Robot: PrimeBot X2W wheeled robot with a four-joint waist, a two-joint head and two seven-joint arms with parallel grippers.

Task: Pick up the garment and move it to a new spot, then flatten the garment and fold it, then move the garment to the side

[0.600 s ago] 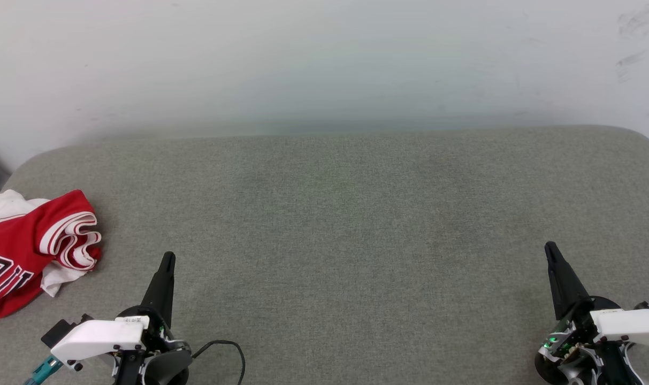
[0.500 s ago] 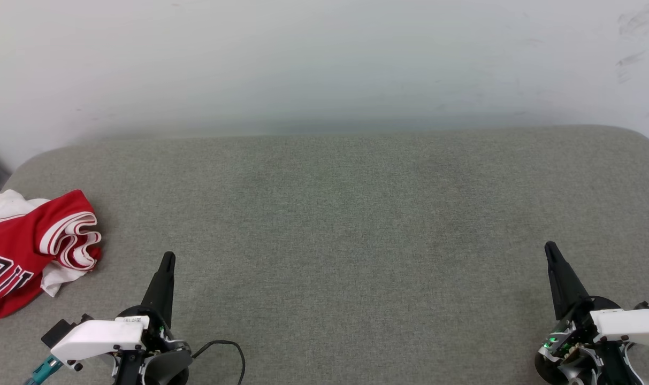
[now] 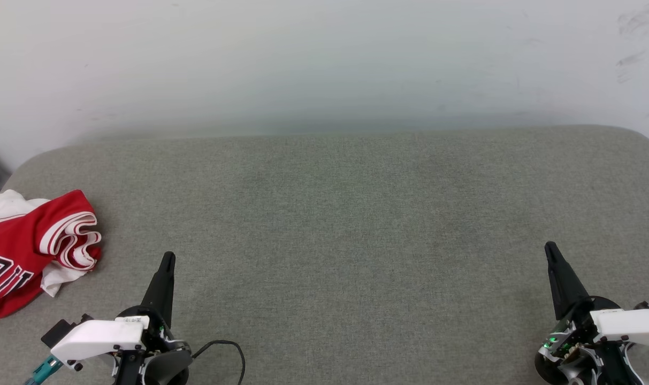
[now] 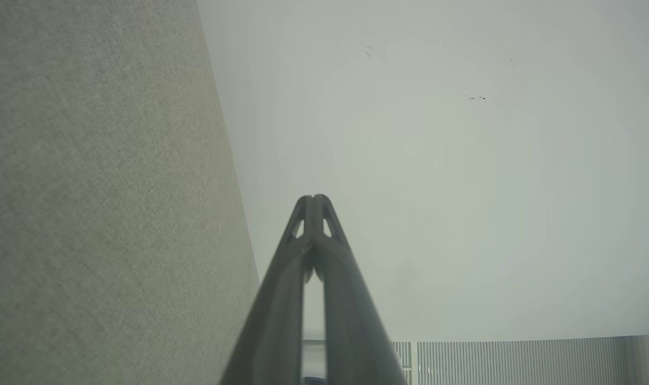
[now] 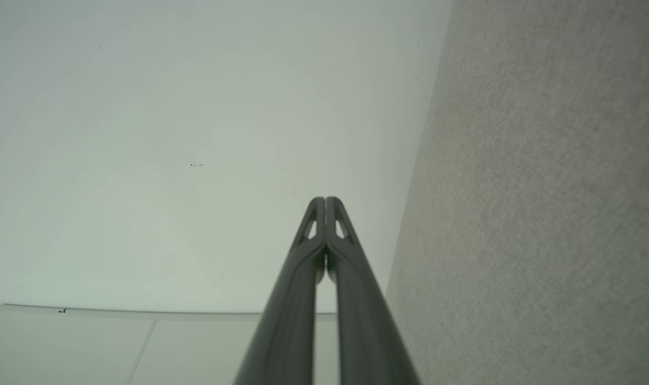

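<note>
The garment, a red jersey with white cloth beneath, striped trim and black-and-white lettering, lies crumpled at the far left edge of the grey cushioned surface. My left gripper hovers at the lower left, just right of the garment and apart from it, shut and empty. Its tips meet in the left wrist view. My right gripper sits at the lower right, far from the garment, also shut with nothing held. The right wrist view shows its tips pressed together.
A pale wall rises behind the cushioned surface. A black cable loops beside my left wrist. The surface's rounded corners show at the far left and far right.
</note>
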